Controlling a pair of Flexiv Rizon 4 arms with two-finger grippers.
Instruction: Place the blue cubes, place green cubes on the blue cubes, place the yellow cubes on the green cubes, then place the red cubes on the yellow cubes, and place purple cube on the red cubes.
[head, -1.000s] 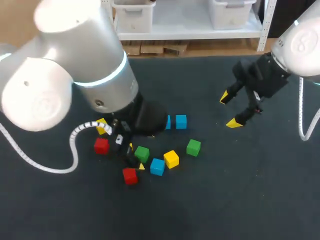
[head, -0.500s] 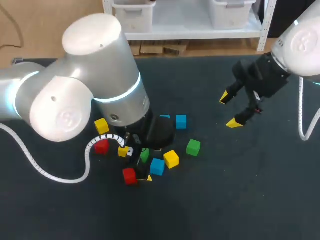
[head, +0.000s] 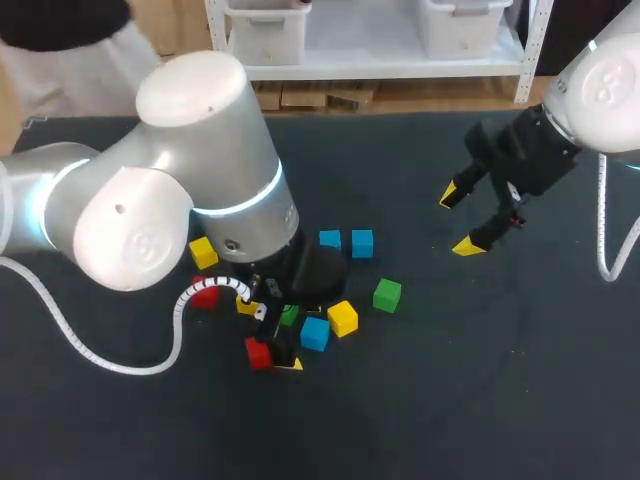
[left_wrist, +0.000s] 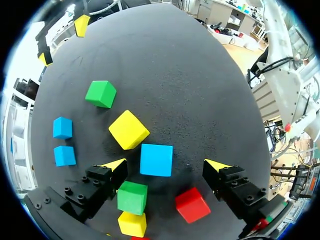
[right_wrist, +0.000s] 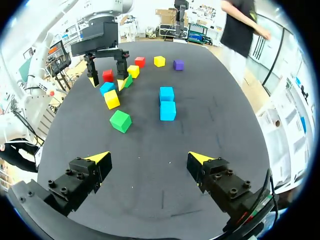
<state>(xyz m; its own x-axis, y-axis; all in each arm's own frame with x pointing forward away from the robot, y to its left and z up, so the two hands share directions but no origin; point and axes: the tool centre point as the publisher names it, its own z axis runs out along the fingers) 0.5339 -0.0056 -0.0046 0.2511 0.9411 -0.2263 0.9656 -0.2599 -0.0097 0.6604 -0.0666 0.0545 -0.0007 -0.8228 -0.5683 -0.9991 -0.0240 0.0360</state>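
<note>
In the left wrist view my left gripper (left_wrist: 166, 167) is open and low over the cluster. A blue cube (left_wrist: 156, 160) lies between its fingers, closer to one of them. Under the gripper lie a green cube (left_wrist: 132, 197), a red cube (left_wrist: 192, 205) and a yellow cube (left_wrist: 132, 223). Ahead are a yellow cube (left_wrist: 128, 129), a green cube (left_wrist: 100, 94) and two blue cubes (left_wrist: 64, 142) side by side. A purple cube (right_wrist: 178, 64) shows only in the right wrist view, at the far side. My right gripper (head: 458, 220) hangs open and empty above the table's right part.
The left arm's big elbow (head: 190, 190) covers the left middle of the table and hides some cubes. A yellow cube (head: 203, 252) and a red cube (head: 203, 292) lie left of the cluster. The dark table (head: 480, 380) is bare at the front and right.
My left arm lowered its gripper around the blue cube beside the red one. The right arm stayed still.
</note>
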